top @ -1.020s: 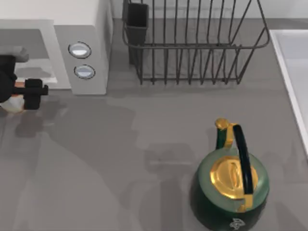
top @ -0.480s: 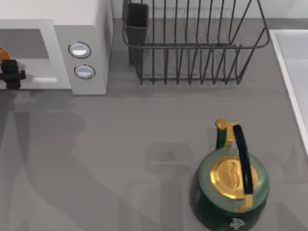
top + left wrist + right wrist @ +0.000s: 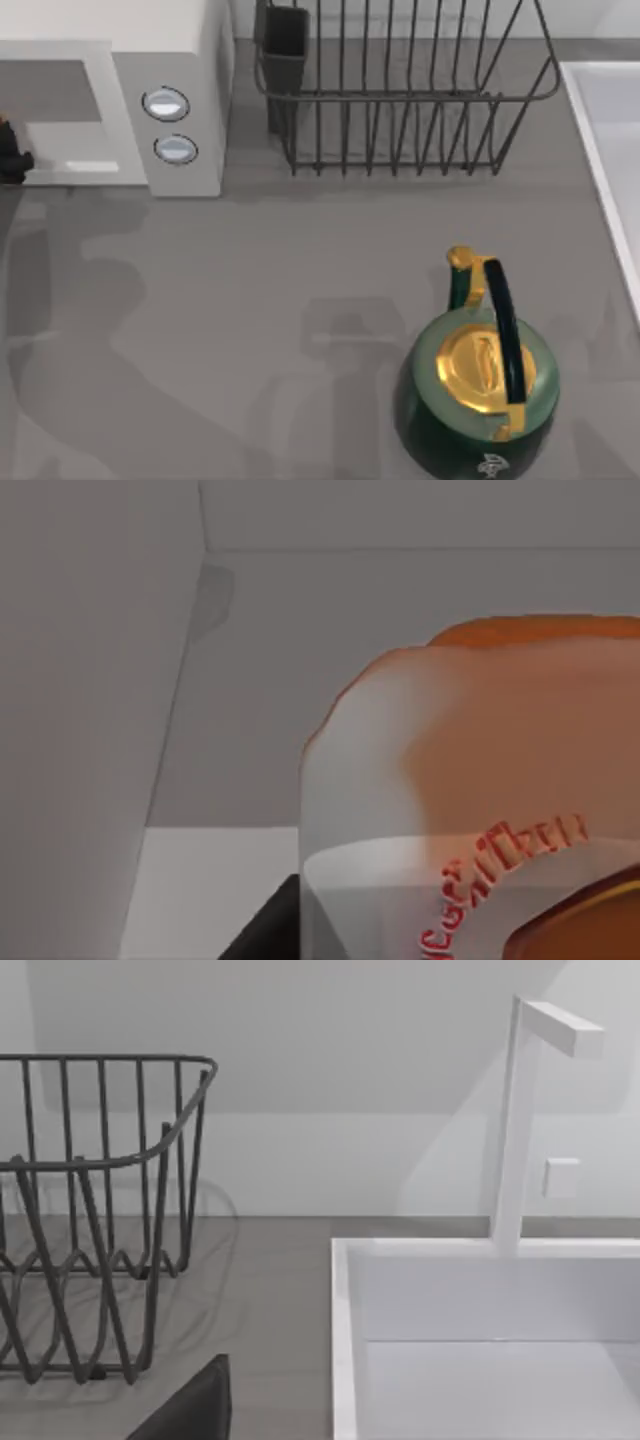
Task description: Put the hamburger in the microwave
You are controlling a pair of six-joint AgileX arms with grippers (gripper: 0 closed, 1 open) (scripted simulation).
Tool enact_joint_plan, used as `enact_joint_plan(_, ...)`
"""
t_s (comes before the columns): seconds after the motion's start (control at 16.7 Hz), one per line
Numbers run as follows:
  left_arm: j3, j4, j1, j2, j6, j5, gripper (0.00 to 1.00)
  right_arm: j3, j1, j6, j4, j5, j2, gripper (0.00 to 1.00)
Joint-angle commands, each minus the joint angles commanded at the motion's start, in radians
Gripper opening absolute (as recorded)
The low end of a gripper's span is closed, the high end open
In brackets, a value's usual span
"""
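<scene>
At the far left edge of the top view, the left gripper is at the front cavity of the large white boxy microwave. Its fingers hold the small orange and white hamburger inside the cavity. I cannot tell the right gripper's state.

Left gripper cropped at the top view's left edge, at the microwave mouth; hamburger overruns the left wrist view.
</scene>
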Motion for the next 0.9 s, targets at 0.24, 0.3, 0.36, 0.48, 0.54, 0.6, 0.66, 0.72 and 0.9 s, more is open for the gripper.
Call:
enact_joint_plan(0.24, 0.003, -0.002, -0.005, -0.004, 0.002, -0.002, 0.00, 0.000, 0.000, 0.000, 0.000, 0.000, 0.000, 1.00)
enact_joint_plan(0.3, 0.005, -0.003, -0.006, -0.002, 0.002, -0.002, 0.00, 0.000, 0.000, 0.000, 0.000, 0.000, 0.000, 1.00)
enact_joint_plan(0.36, 0.017, -0.008, -0.006, 0.009, 0.001, -0.004, 0.00, 0.000, 0.000, 0.000, 0.000, 0.000, 0.000, 1.00)
enact_joint_plan(0.48, 0.070, -0.031, -0.011, 0.047, -0.001, -0.011, 0.00, 0.000, 0.000, 0.000, 0.000, 0.000, 0.000, 1.00)
enact_joint_plan(0.54, 0.110, -0.047, -0.014, 0.070, -0.001, -0.016, 0.00, 0.000, 0.000, 0.000, 0.000, 0.000, 0.000, 1.00)
enact_joint_plan(0.6, 0.155, -0.063, -0.018, 0.094, -0.001, -0.021, 0.00, 0.000, 0.000, 0.000, 0.000, 0.000, 0.000, 1.00)
enact_joint_plan(0.66, 0.202, -0.078, -0.022, 0.118, -0.001, -0.025, 0.00, 0.000, 0.000, 0.000, 0.000, 0.000, 0.000, 1.00)
enact_joint_plan(0.72, 0.251, -0.092, -0.026, 0.143, -0.001, -0.029, 0.00, 0.000, 0.000, 0.000, 0.000, 0.000, 0.000, 1.00)
enact_joint_plan(0.9, 0.397, -0.143, -0.039, 0.217, -0.003, -0.042, 0.00, 0.000, 0.000, 0.000, 0.000, 0.000, 0.000, 1.00)
